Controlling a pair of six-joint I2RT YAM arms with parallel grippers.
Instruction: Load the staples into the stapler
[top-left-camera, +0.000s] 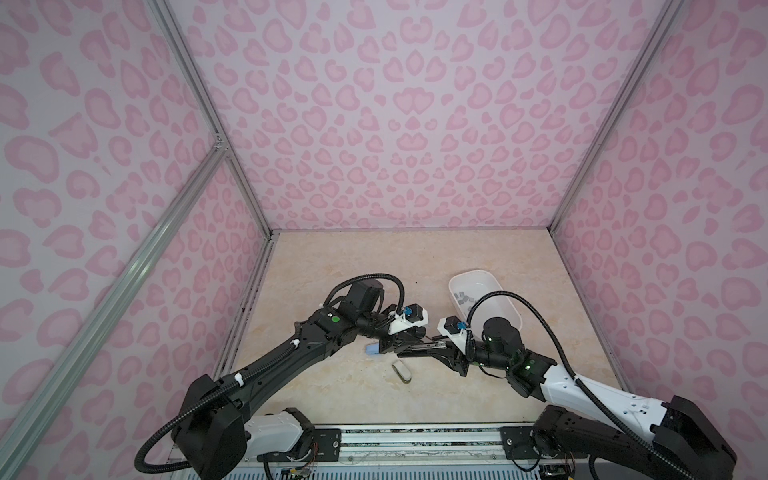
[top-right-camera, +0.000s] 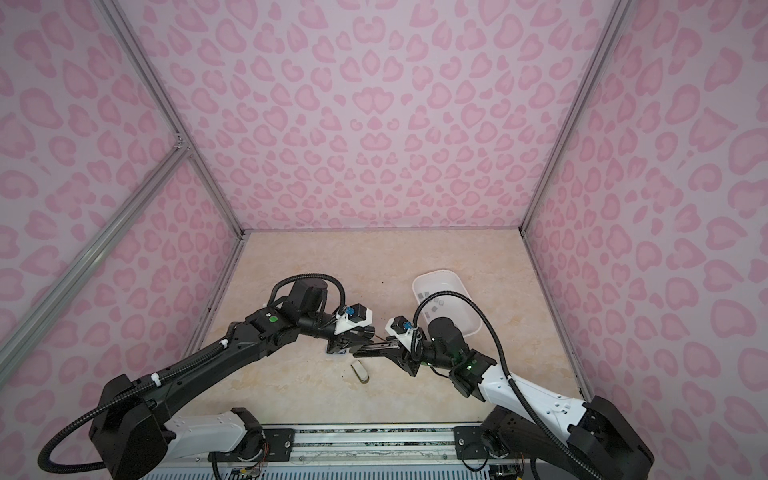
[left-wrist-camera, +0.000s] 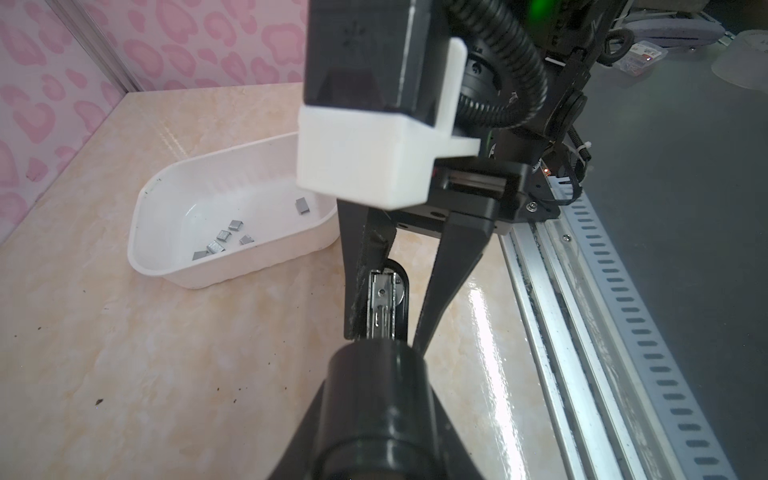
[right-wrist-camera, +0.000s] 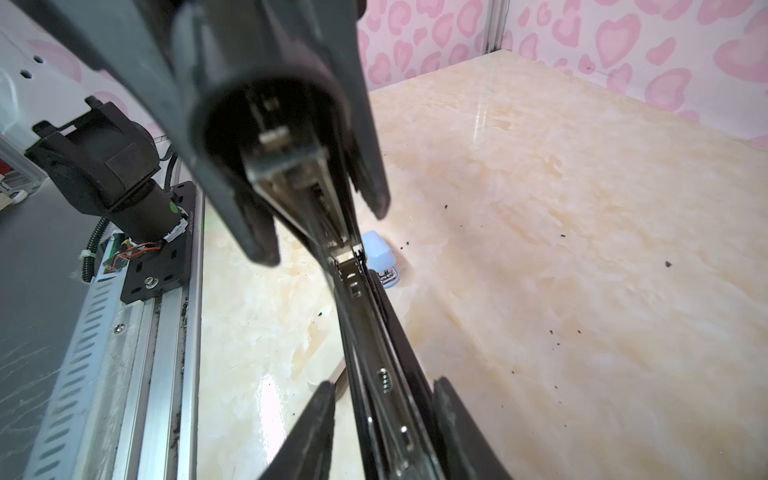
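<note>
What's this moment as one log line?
left tool: shut on black stapler | right tool: open around its magazine | staples: in white tray

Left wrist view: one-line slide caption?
Right pincer open astride the black stapler's magazine; staples lie in the white tray.

White tub (top-left-camera: 505, 303) at right; white stapler (top-left-camera: 402, 370) lying centre-front; blue stapler (top-left-camera: 371, 349) just behind.

Soft, even light fills our booth, bright around the white tray (left-wrist-camera: 249, 270), with only faint shade on the glossy tabletop (left-wrist-camera: 166, 374) beside it. Well apart from the tray, a white glare streak cuts across that surface. Parts of the stapler (right-wrist-camera: 384, 386) nearest our wrist lenses smear out of focus. In both top views the frame posts (top-left-camera: 199, 95) splay outward, stretched by the wide lens.
</note>
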